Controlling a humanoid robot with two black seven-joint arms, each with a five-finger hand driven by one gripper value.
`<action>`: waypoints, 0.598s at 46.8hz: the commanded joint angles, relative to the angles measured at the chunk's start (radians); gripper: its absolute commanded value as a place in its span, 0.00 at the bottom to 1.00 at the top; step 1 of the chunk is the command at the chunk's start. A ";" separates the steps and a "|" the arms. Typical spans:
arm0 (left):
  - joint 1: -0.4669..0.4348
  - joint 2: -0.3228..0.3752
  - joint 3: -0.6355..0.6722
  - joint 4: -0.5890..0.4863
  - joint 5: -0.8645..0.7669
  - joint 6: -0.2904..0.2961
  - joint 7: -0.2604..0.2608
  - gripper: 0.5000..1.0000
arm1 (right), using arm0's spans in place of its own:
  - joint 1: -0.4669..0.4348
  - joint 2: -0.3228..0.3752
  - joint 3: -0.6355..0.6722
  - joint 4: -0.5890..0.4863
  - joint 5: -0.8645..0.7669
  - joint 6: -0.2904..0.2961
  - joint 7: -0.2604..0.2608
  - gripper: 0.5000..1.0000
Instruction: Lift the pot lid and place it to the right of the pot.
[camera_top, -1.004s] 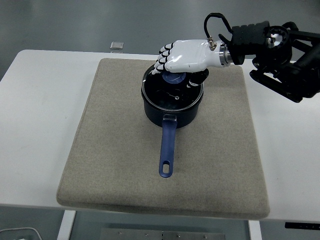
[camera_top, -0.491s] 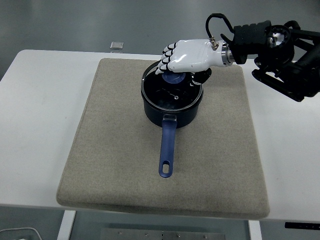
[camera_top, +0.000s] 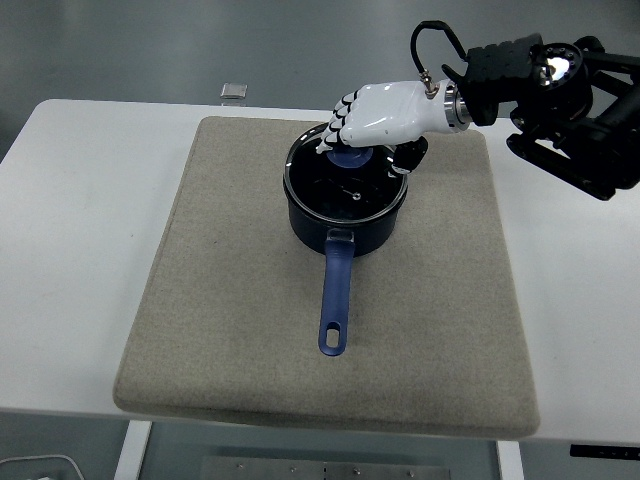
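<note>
A dark blue pot (camera_top: 345, 225) stands on a beige mat (camera_top: 230, 300), its blue handle (camera_top: 335, 300) pointing toward the near edge. Its glass lid (camera_top: 340, 188) has a metal rim and a blue knob (camera_top: 348, 158) and looks tilted, with its far side raised. My right hand (camera_top: 362, 148), white with black finger joints, comes in from the upper right. Its fingers (camera_top: 335, 125) curl over the knob and the thumb sits under it on the right. The left arm is out of view.
A small silver object (camera_top: 233, 91) lies beyond the white table's far edge. Bare mat lies to the right of the pot (camera_top: 450, 230). My right forearm (camera_top: 560, 100) hangs over the back right corner.
My right hand has shifted a little to the right, with the knob under its fingers. The pot has not moved.
</note>
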 joint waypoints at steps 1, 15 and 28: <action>-0.001 0.000 0.000 0.000 0.002 0.000 0.000 1.00 | 0.012 -0.004 0.005 0.018 0.009 0.037 0.000 0.80; -0.001 0.000 0.000 0.000 0.000 0.000 0.000 1.00 | 0.072 -0.007 0.007 0.077 0.023 0.171 0.000 0.80; 0.000 0.000 0.000 0.000 0.000 0.000 0.000 1.00 | 0.081 -0.002 0.001 0.078 0.023 0.185 0.000 0.80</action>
